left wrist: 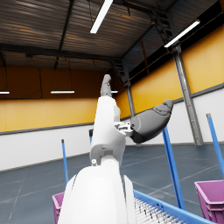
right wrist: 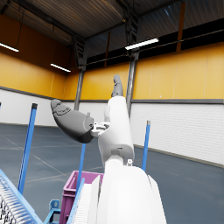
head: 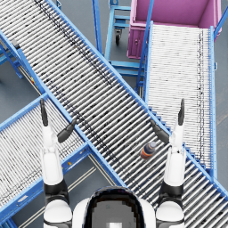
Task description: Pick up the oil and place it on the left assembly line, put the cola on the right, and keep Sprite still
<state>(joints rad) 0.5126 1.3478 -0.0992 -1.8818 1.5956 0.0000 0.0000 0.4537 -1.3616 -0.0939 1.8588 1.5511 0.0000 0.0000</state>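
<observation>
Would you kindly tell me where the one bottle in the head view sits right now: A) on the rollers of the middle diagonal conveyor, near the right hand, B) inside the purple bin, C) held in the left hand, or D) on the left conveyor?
A: the bottle rests on the middle conveyor, near the right hand, and neither that hand nor the left hand holds anything.

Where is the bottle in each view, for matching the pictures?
Head view: bottle on the diagonal conveyor, lower right, beside the right hand.
Left wrist view: not in it.
Right wrist view: not in it.
Shared landmark: purple bin, top right in head view, beside the forearm in right wrist view.
</observation>
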